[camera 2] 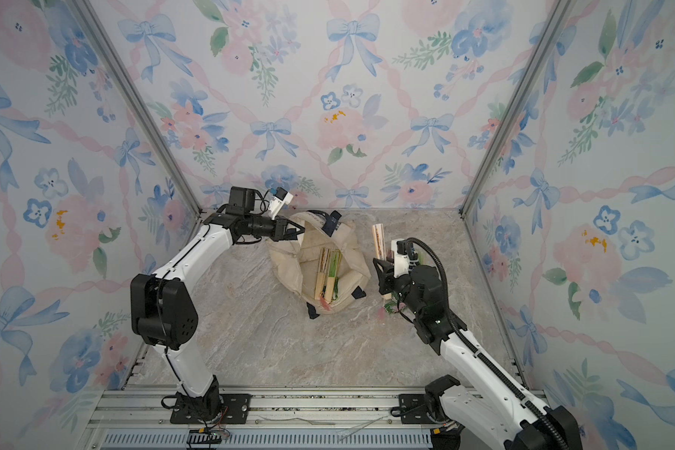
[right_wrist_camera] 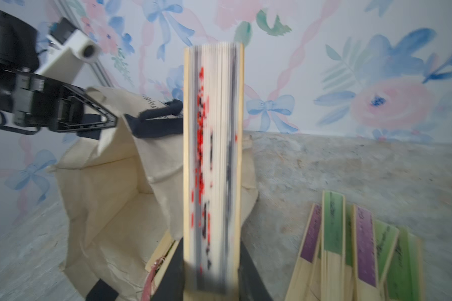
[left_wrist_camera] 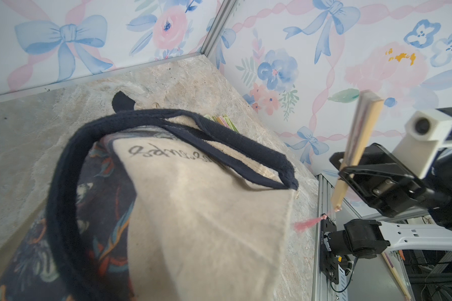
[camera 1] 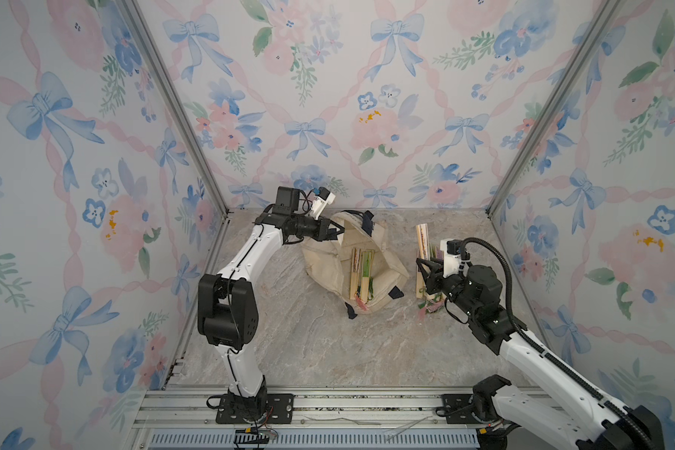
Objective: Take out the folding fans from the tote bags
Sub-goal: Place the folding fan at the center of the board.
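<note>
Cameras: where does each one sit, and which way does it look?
Top views: high above the arms' bases, looking down on the table, tote bag, left arm and right arm.
Left wrist: beside the bag's navy handle, facing the right fingers clamping a fan; its own arm is unseen.
Right wrist: behind its own fingers, looking along that fan to the open bag, the left fingers pinching its rim, and a fan pile.
Shared: both wrist views show bag and held fan.

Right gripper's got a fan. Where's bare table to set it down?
Widest bare table: the front stretch between tote bag and front rail. Smaller patch in the back right corner, beyond the fan pile. Crowded: the gap between bag and pile, where the right gripper holds its fan, and the bag rim, pinched by the left gripper.
</note>
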